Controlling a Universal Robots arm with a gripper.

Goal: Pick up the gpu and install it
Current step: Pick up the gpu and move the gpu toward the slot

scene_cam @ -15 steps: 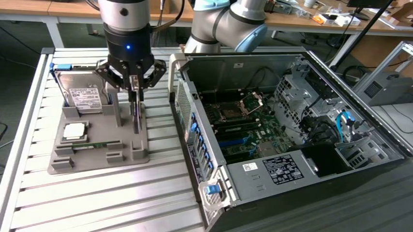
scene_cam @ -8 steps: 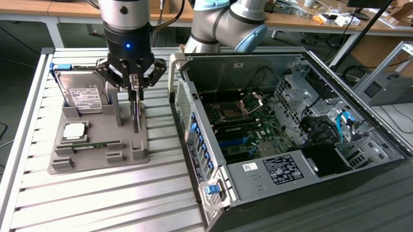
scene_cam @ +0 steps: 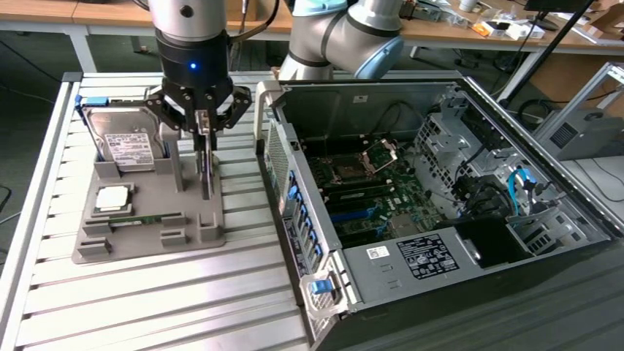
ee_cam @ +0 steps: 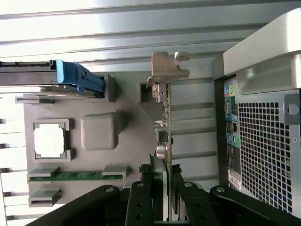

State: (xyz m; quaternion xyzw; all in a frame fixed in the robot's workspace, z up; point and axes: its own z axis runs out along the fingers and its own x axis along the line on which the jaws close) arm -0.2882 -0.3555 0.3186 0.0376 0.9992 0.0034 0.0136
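Gripping the gpu [scene_cam: 206,172] from above, the robot's gripper [scene_cam: 202,131] has its fingers [ee_cam: 178,186] clamped on both faces of the thin dark card. The gpu stands upright on edge over the grey parts holder [scene_cam: 146,234], its silvery bracket [ee_cam: 168,68] at one end; whether it has cleared the holder's slot is unclear. A hard drive [scene_cam: 131,146] in a blue frame, a processor chip [scene_cam: 112,197] and a green memory stick [scene_cam: 146,218] sit on the holder. An open computer case [scene_cam: 278,161] lies beside the holder, toward the exterior view's right.
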